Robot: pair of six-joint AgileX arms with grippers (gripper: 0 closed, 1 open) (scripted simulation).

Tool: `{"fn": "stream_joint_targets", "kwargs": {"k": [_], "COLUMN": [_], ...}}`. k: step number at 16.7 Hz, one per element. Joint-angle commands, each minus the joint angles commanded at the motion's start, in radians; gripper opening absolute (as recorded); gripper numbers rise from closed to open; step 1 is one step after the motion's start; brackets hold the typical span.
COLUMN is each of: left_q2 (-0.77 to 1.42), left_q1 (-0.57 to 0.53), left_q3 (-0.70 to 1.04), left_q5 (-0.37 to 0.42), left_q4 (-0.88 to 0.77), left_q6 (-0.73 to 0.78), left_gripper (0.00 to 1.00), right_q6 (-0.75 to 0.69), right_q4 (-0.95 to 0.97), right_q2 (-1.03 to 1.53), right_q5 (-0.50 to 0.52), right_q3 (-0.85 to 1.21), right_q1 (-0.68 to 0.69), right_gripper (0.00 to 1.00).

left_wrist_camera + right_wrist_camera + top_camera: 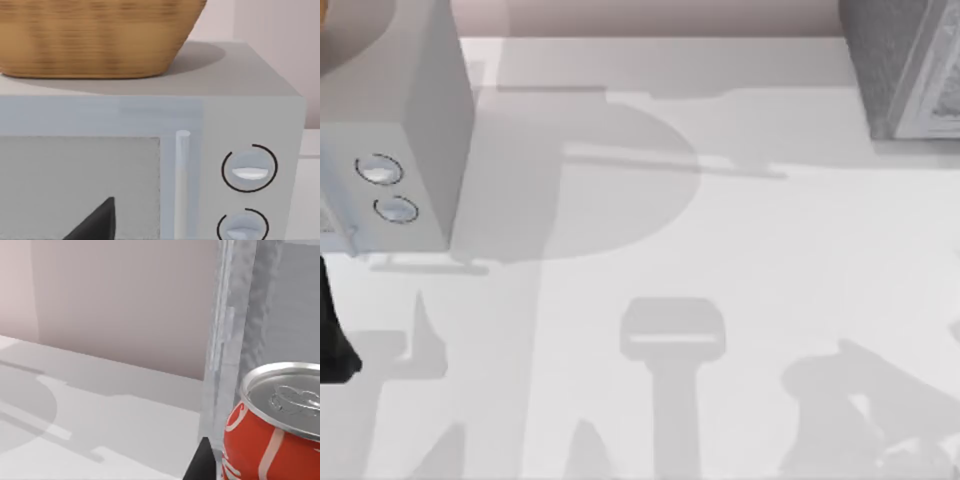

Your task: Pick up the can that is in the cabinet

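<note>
The can (272, 432) is red with white lettering and a silver lid. It stands upright, very close in the right wrist view, just in front of the grey cabinet's upright front frame (235, 340). A black piece of my right gripper (200, 464) shows right beside the can, at its foot. In the top view the cabinet (910, 70) sits at the back right corner of the table. My left arm (335, 330) is a dark shape at the table's left edge, in front of the microwave. A black tip of the left gripper (95, 222) points at the microwave door.
A grey microwave (410, 130) with two round knobs (248, 168) stands at the back left, and a woven basket (95, 35) rests on top of it. The white table (720, 220) stretches between microwave and cabinet, crossed by the arms' shadows.
</note>
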Motion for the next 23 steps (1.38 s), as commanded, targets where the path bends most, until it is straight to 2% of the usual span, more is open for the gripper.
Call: {"fn": "stream_joint_targets", "kwargs": {"k": [7, 10, 12, 15, 19, 20, 23], "left_q2": [0.000, 0.000, 0.000, 0.000, 0.000, 0.000, 0.000], "left_q1": [0.000, 0.000, 0.000, 0.000, 0.000, 0.000, 0.000], "left_q3": [0.000, 0.000, 0.000, 0.000, 0.000, 0.000, 0.000], "left_q5": [0.000, 0.000, 0.000, 0.000, 0.000, 0.000, 0.000], "left_q4": [0.000, 0.000, 0.000, 0.000, 0.000, 0.000, 0.000], "left_q6": [0.000, 0.000, 0.000, 0.000, 0.000, 0.000, 0.000], "left_gripper": [1.00, 1.00, 1.00, 1.00, 1.00, 1.00, 1.00], "right_q6": [-0.025, -0.031, -0.034, -0.036, -0.036, -0.029, -0.064], "right_q4": [0.573, 0.743, 0.818, 0.867, 0.867, 0.800, 0.784], "right_q2": [0.740, 0.957, 1.052, 1.114, 1.114, 1.180, 1.159], "right_q5": [-0.542, -0.704, -0.777, -0.826, -0.826, -0.693, -0.701], "right_q3": [0.107, 0.140, 0.156, 0.167, 0.167, 0.288, 0.255], "right_q1": [-0.307, -0.398, -0.440, -0.468, -0.468, -0.461, -0.436], "right_gripper": [0.00, 0.00, 0.00, 0.00, 0.00, 0.00, 0.00]}}
